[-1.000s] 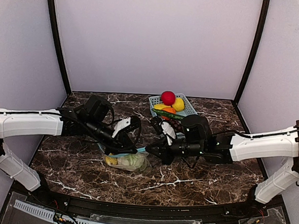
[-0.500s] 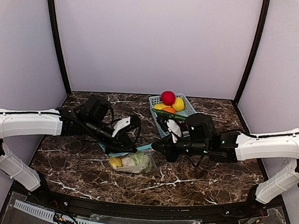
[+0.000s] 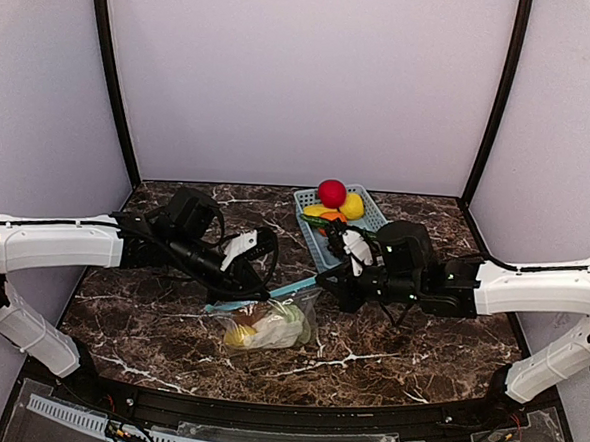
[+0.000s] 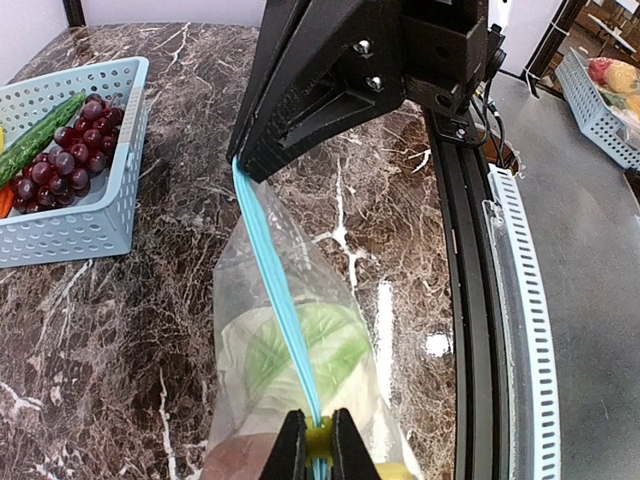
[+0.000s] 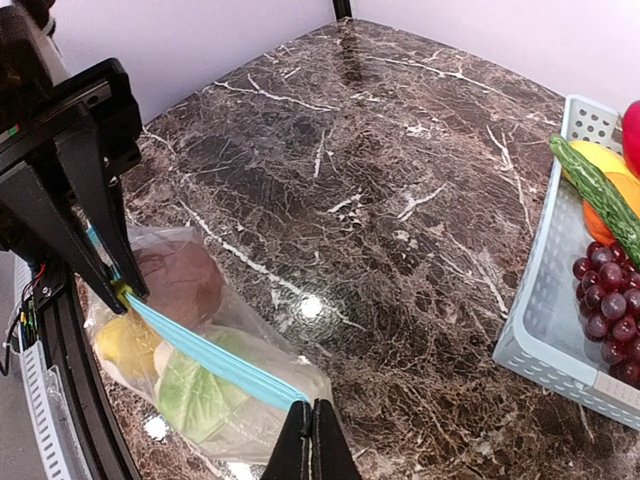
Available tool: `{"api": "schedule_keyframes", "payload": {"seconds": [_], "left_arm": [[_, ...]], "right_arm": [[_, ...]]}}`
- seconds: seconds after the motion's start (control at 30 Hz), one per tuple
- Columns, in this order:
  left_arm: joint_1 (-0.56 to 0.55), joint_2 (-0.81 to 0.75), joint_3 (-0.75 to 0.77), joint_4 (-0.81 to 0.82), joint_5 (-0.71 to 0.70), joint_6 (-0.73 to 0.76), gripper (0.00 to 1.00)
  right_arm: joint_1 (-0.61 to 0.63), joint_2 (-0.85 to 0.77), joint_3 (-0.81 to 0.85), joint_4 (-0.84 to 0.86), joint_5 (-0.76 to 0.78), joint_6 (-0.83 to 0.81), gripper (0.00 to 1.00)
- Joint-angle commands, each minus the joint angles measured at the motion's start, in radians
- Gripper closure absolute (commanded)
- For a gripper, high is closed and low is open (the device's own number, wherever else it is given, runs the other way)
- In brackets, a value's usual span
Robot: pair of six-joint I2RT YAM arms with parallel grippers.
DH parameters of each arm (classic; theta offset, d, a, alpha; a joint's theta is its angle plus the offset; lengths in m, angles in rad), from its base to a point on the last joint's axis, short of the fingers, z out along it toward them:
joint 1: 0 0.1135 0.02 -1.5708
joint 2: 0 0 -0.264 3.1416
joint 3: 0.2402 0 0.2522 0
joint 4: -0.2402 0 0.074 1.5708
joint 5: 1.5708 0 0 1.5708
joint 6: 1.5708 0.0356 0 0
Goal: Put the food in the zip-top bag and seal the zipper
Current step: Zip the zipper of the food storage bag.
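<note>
From above, the zip-top bag (image 3: 269,325) is seen near the middle of the counter's (image 3: 417,349) front edge. Its zipper (image 3: 283,289) is stretched between the left gripper (image 3: 248,297) and the right gripper (image 3: 323,279).

In the left wrist view, the left gripper (image 4: 318,445) is clamped on the zipper.

In the right wrist view, the right gripper (image 5: 312,418) is pinched on the strip's other end. The food (image 5: 195,390) is seen inside the bag.

The dark brown marble tabletop (image 3: 397,362) is veined with white. The clear flat plastic zip-top bag (image 5: 285,378) has a narrow light-blue zipper strip (image 5: 210,357). Through the bag show a yellow toy banana (image 5: 122,342), a light-green leafy piece (image 5: 190,395) and a reddish-brown lump (image 5: 175,280). The light-blue plastic lattice basket (image 5: 545,345) carries dark purple grapes (image 5: 605,300), a green cucumber (image 5: 600,195) and a red ball-like fruit (image 3: 331,193).
</note>
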Motion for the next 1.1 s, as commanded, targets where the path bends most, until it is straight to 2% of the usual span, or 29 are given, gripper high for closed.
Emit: {"api": "schedule_keyframes", "payload": {"seconds": [0.0, 1.07], "left_arm": [[0.003, -0.031, -0.004, -0.106, 0.019, 0.011, 0.99], [0.003, -0.026, -0.004, -0.109, 0.019, 0.013, 0.99]], "right_arm": [[-0.060, -0.023, -0.009, -0.046, 0.145, 0.024, 1.00], [-0.170, -0.055, -0.012, -0.171, 0.205, 0.065, 1.00]]}}
